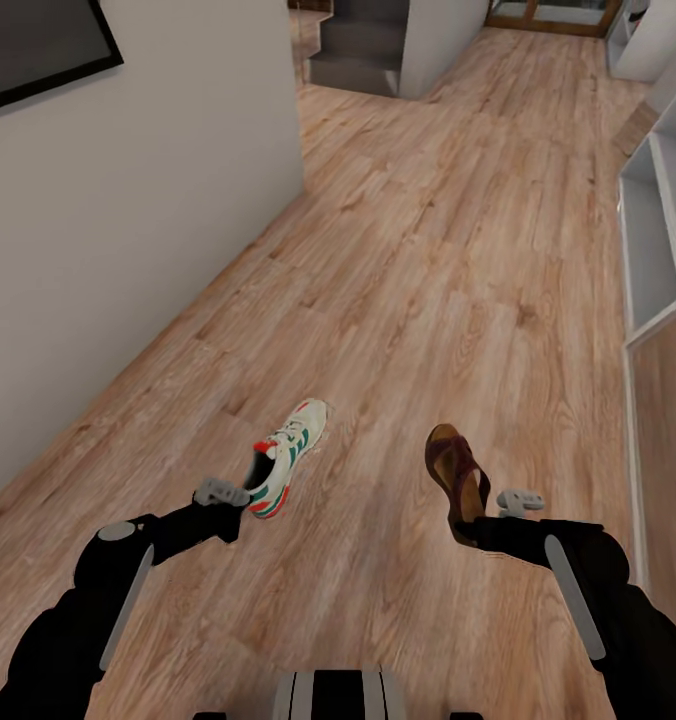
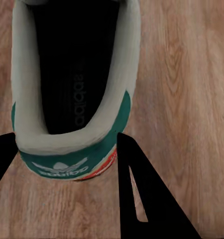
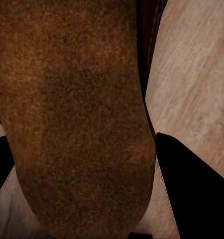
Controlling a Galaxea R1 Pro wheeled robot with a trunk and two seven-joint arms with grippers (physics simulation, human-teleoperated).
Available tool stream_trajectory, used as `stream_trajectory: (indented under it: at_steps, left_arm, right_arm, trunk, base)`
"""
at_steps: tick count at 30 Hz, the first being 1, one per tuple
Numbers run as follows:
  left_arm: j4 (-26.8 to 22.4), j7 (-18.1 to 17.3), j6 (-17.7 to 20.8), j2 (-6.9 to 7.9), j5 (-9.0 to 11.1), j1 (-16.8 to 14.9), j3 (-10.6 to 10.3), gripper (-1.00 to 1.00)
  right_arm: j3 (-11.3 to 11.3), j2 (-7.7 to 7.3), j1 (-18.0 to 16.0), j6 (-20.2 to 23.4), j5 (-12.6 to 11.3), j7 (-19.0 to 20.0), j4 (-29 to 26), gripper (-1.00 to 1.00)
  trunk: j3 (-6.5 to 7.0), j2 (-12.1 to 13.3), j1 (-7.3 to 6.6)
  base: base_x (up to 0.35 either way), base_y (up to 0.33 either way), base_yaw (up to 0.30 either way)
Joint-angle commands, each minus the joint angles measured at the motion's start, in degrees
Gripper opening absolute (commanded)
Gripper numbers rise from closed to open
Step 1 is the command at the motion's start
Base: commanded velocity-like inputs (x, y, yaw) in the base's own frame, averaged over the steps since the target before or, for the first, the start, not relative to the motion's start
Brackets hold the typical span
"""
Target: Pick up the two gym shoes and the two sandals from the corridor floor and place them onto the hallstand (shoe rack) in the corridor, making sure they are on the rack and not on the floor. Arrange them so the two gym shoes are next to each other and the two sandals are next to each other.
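Note:
A cream-white gym shoe (image 1: 288, 455) with green stripes and a red-orange heel tab hangs toe-forward over the corridor floor (image 1: 428, 250). My left gripper (image 1: 248, 497) is shut on its heel. In the left wrist view the green heel (image 2: 67, 164) sits between the two black fingers (image 2: 142, 194). A dark brown sandal (image 1: 456, 478) is held the same way by my right gripper (image 1: 468, 525), shut on its heel end. Its tan footbed (image 3: 77, 114) lies between the right fingers (image 3: 191, 189). The pale hallstand (image 1: 646, 250) runs along the right edge, ahead of the right arm.
A white wall (image 1: 128, 230) with a dark framed panel (image 1: 33, 45) closes the left side. Dark grey stair steps (image 1: 353, 55) and a wood-framed doorway (image 1: 553, 15) lie at the far end. Open plank floor stretches ahead between the wall and the hallstand.

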Motion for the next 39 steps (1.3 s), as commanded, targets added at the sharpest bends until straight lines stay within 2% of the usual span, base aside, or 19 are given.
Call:
stream_trajectory:
  at_steps: [1,4,5,8,9,11,13,17,19,20,22,28,39]
  left_arm:
    - [-0.11,3.43,0.23,-0.07,-0.21,-0.03,-0.01,-1.00]
    - [-0.12,10.32,0.23,-0.22,-0.06,-0.03,-0.12,-1.00]
    - [-0.13,11.40,0.23,-0.38,-0.04,-0.03,-0.14,-1.00]
    - [-0.15,12.76,0.23,-1.12,-0.16,-0.04,-0.16,-1.00]
    - [-0.16,13.22,0.23,-1.85,-0.26,-0.04,-0.15,-1.00]
    - [-0.17,13.58,0.23,-2.37,-0.32,-0.04,-0.11,-1.00]
    - [-0.17,17.01,0.23,-2.68,-0.27,-0.04,-0.11,-1.00]
    - [-0.17,25.56,0.23,-3.60,-0.06,-0.04,-0.34,-1.00]
    - [-0.17,29.37,0.23,-4.39,0.01,-0.04,-0.49,-1.00]
    - [-0.17,30.16,0.23,-4.56,-0.02,0.00,-0.53,-1.00]
    - [-0.17,31.18,0.17,-4.78,-0.17,0.04,-0.59,-1.00]
    - [-0.17,31.51,0.15,-4.78,-0.16,0.12,-0.61,-1.00]
    - [-0.17,31.55,0.15,-4.86,-0.02,0.75,-1.37,-1.00]
  right_arm:
    - [-0.04,0.00,-0.04,0.28,-0.43,-0.13,-0.02,-1.00]
    - [0.02,0.00,-0.03,0.28,-0.35,-0.28,0.10,-1.00]
    - [0.02,0.00,-0.03,0.28,-0.30,-0.32,0.14,-1.00]
    - [0.03,0.04,-0.03,0.28,0.07,-0.39,0.20,-1.00]
    - [0.02,0.05,-0.03,-1.68,0.66,-0.59,0.22,-1.00]
    - [0.03,0.06,-0.03,-4.38,1.61,-1.43,0.22,-1.00]
    - [0.04,0.08,-0.03,-6.70,2.80,-4.54,0.23,-1.00]
    - [0.07,0.10,-0.04,-7.91,3.42,-10.46,0.27,-1.00]
    - [0.11,0.09,-0.03,-8.09,3.55,-12.19,0.30,-1.00]
    - [0.12,0.10,-0.03,-8.11,3.58,-12.50,0.31,-1.00]
    - [0.14,0.29,-0.03,-8.14,3.61,-12.89,0.31,-1.00]
    - [0.11,3.78,-0.03,-8.15,3.64,-13.05,0.32,-1.00]
    - [0.13,4.21,-0.03,-8.13,3.58,-12.95,0.40,-1.00]
  trunk:
    - [0.05,-0.01,0.03]
    - [0.30,-0.01,0.03]
    - [0.39,-0.01,0.03]
    - [0.65,-0.01,0.03]
    - [0.74,-0.01,0.03]
    - [0.92,-0.01,0.03]
    - [1.09,-0.01,0.03]
    - [1.44,-0.01,0.03]
    - [1.62,-0.01,0.03]
    - [1.71,-0.01,0.03]
    - [1.89,-0.01,0.03]
    - [2.41,-0.01,0.03]
    - [3.38,-0.01,0.03]
  base:
    - [0.333,0.000,-0.085]
    - [0.333,0.000,-0.090]
    - [0.333,0.000,-0.089]
    - [0.333,0.000,-0.074]
    - [0.333,0.000,-0.022]
    - [0.333,0.000,-0.012]
    - [0.333,0.000,-0.004]
    - [0.333,0.000,-0.001]
    - [0.333,0.000,0.000]
    - [0.333,0.000,0.000]
    - [0.333,0.000,0.000]
    - [0.333,0.000,0.000]
    - [0.333,0.000,0.000]
